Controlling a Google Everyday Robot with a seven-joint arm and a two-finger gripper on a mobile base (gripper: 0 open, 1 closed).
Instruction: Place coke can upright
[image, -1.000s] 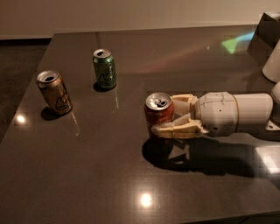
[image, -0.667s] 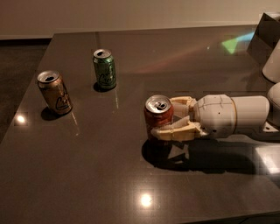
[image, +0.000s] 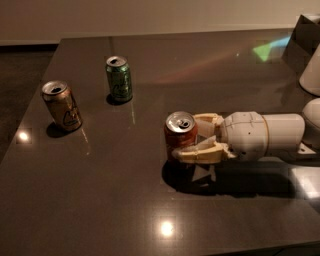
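The red coke can (image: 178, 134) is upright near the middle of the dark table (image: 125, 200), its silver top facing up. My gripper (image: 192, 137) reaches in from the right and is opening around the can, one cream finger behind it and one in front low on its side. The can's base looks slightly above the table, over its own shadow; I cannot tell if it touches. The can's right side is hidden by the fingers.
A green can (image: 119, 78) stands upright at the back left. A golden-brown can (image: 62, 105) stands further left near the table's left edge. A white object (image: 311, 75) sits at the right edge.
The gripper and the coke can have shifted very slightly; the can stays upright. The other cans have not moved.
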